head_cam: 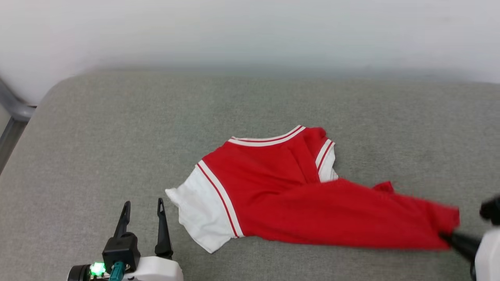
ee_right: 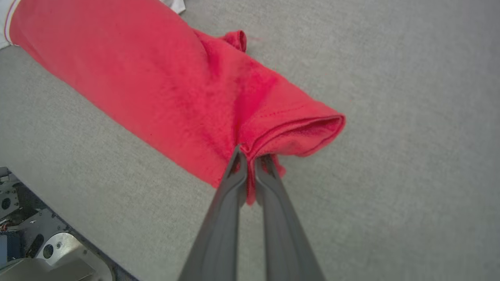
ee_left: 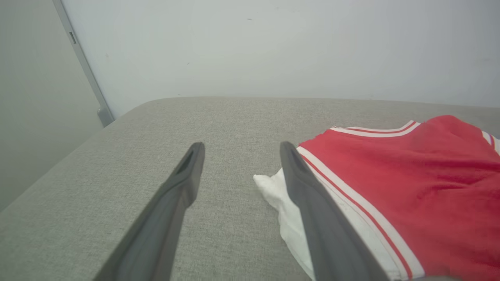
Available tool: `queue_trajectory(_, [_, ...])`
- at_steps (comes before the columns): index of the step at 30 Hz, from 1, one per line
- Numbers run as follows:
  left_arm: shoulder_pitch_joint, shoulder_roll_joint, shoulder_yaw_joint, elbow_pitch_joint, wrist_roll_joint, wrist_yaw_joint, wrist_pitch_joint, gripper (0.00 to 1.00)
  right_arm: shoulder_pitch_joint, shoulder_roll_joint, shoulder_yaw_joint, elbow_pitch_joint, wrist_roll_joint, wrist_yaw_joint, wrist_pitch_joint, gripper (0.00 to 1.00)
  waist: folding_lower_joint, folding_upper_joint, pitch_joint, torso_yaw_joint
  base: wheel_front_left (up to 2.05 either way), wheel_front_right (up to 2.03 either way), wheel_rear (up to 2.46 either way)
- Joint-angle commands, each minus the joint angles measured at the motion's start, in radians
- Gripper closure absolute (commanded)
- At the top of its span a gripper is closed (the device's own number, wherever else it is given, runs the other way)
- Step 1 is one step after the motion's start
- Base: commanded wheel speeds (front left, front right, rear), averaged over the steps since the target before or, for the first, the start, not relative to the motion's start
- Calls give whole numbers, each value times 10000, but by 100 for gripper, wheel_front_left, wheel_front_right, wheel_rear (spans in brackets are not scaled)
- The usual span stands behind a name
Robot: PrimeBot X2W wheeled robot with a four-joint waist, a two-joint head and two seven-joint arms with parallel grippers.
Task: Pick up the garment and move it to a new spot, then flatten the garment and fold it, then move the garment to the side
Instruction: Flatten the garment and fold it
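Grey surface (head_cam: 97, 128) carries the garment (head_cam: 273, 183), its red edge pinched in the right gripper (ee_right: 250, 155), while the left gripper (head_cam: 143, 203) stands open.

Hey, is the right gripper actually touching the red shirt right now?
Touching. The right wrist view shows the right gripper shut on the garment, red cloth pinched between its fingers.

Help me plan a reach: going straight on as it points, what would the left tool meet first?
The left tool would probably meet the white wall behind the grey surface; the garment lies just right of its line, though depth is unclear.
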Motion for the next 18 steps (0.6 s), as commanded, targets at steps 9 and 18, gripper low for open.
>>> queue_trajectory(9, [150,-6,91,106,159,-130,-25,0,3854,1508,-1239,771,464,-7,232,100,1,-1,-219,-122,0,0,0])
queue_trajectory(18, [239,-6,138,184,226,-132,-25,0,4132,2211,-2970,562,-608,-12,-602,0,1,-1,-274,-247,0,0,0])
